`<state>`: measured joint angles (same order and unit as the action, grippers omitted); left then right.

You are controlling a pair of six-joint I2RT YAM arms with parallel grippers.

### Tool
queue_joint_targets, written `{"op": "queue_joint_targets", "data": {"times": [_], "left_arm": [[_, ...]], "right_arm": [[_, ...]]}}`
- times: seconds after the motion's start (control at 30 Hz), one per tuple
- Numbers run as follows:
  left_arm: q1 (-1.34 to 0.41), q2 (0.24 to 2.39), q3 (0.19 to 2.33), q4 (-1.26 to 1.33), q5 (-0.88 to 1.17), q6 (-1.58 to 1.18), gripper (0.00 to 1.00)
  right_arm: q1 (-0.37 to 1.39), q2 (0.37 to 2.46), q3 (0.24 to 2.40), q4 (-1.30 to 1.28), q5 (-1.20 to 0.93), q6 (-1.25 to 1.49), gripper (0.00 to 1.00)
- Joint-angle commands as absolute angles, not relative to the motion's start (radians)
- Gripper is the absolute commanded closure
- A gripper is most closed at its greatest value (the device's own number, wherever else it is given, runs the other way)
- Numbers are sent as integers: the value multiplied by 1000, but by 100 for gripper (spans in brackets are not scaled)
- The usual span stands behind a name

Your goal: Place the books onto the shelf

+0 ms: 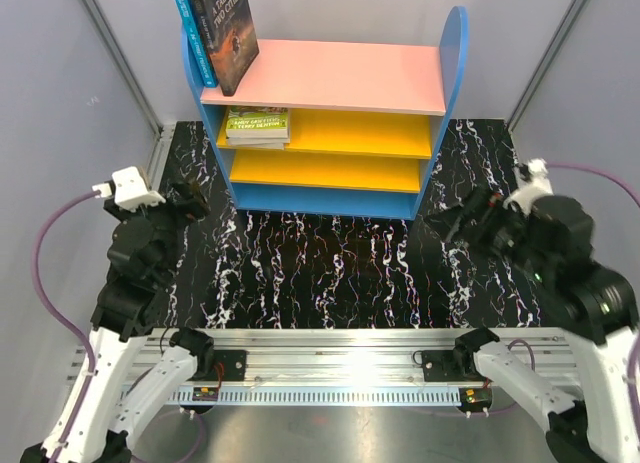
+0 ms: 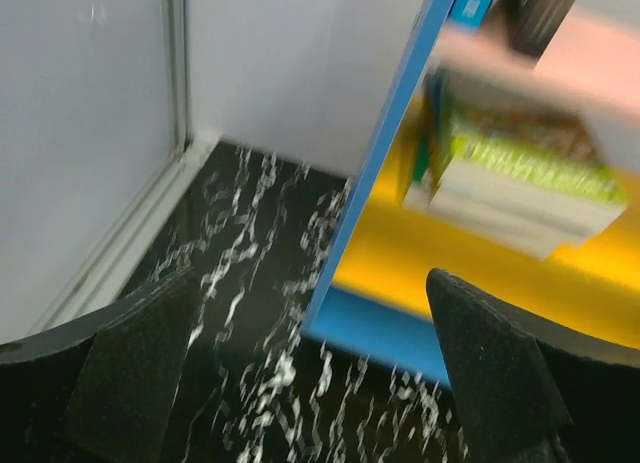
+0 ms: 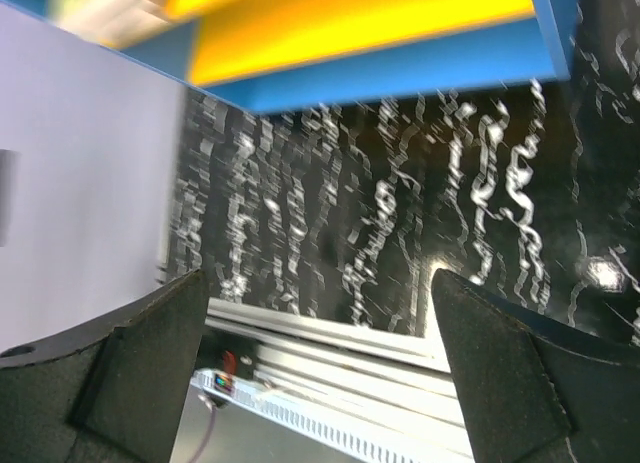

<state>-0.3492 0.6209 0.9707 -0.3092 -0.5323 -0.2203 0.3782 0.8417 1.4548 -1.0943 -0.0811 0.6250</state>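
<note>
The shelf stands at the back of the table, with blue sides, a pink top and yellow boards. A blue book and the dark "A Tale of Two Cities" lean upright at the left end of the pink top. Two more books lie stacked flat on the upper yellow board, a yellow-green cover uppermost. My left gripper hangs open and empty left of the shelf, and its wrist view looks at the blue side panel and the stacked books. My right gripper is open and empty, right of the shelf.
Grey walls close in the black marbled tabletop on the left, right and back. An aluminium rail with both arm bases runs along the near edge. The shelf's blue bottom board shows in the right wrist view above the table.
</note>
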Motion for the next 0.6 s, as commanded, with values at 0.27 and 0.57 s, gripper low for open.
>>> {"op": "queue_joint_targets", "data": {"times": [0.27, 0.57], "left_arm": [[-347, 399, 568, -416, -629, -328, 1], [-347, 383, 391, -171, -742, -288, 1]], "right_arm": [[371, 583, 1315, -1115, 24, 721, 0], [373, 545, 1336, -1146, -6, 687, 0]]}}
